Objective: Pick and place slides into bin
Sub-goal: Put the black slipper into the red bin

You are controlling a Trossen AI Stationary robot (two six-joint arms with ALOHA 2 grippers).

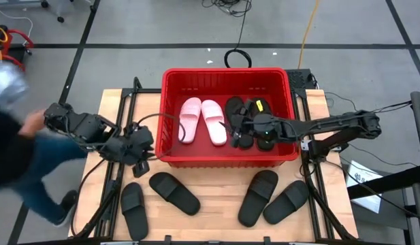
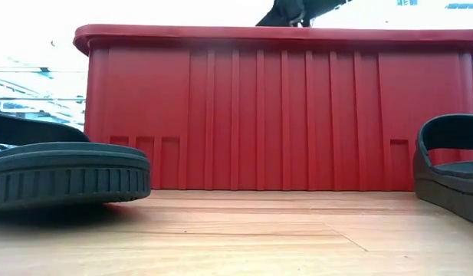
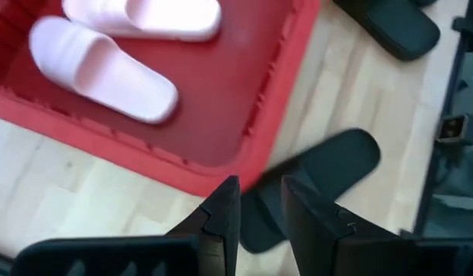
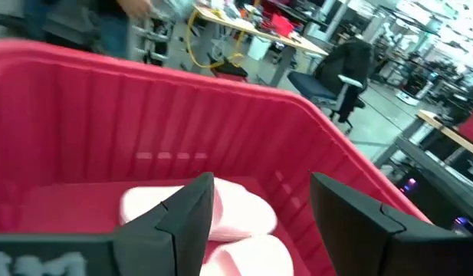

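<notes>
Right gripper (image 1: 245,129) hangs above the bin (image 1: 170,85), well clear of its floor, fingers spread with nothing between them. Two black slides (image 1: 235,109) lie below it, partly under the arm. Ahead of its fingers, across the bin floor, lie the two pink slides (image 1: 201,120), side by side; the right wrist view shows them (image 4: 221,211) past the open fingers, with the bin's far wall (image 4: 144,115) behind.

Left gripper (image 1: 138,151) hangs outside the bin, near its front left corner, above the table (image 1: 216,194). Its fingers (image 3: 221,218) stand slightly apart, holding nothing. Directly beneath and ahead of them lies one black slide (image 3: 316,184), close to the bin's wall (image 3: 270,123). Another black slide (image 1: 134,209) lies nearer the table edge on that side.

Two further black slides (image 1: 274,197) lie on the table in front of the bin, below the right arm, well apart from either gripper.

A person (image 1: 12,143) stands off the table's left side.
</notes>
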